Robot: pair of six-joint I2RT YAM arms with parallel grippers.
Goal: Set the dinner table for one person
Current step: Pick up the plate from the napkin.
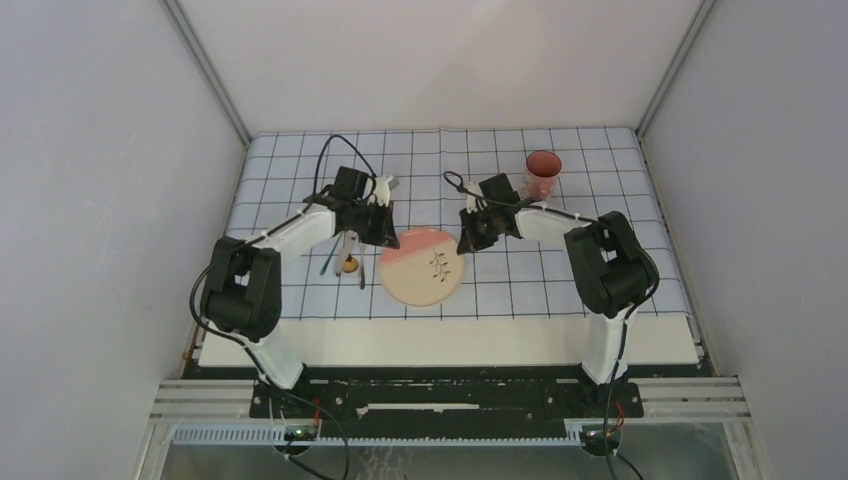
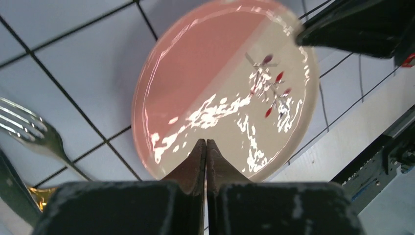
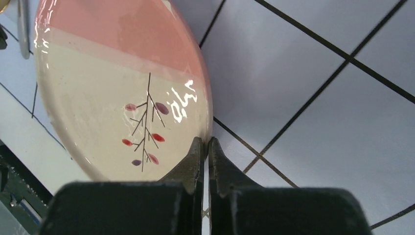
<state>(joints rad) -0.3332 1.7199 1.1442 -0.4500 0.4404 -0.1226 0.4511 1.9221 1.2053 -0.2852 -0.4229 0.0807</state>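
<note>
1. The cream-white rectangular surface [image 1: 450, 342] lies under a pale-blue, black-gridded cloth [image 1: 560, 280] and shows bare only along its near edge.
2. A silver metal fork [image 2: 34, 132] lies left of centre.
3. The left gripper [image 2: 206, 142], pressed together and empty, hangs at the left rim of a round pink-and-cream glazed plate [image 1: 422, 265] at the centre.
4. The right gripper [image 3: 206, 141], likewise pressed together, is at the plate's right rim.
5. A pink cup [image 1: 541, 174] stands toward the far right corner.
</note>
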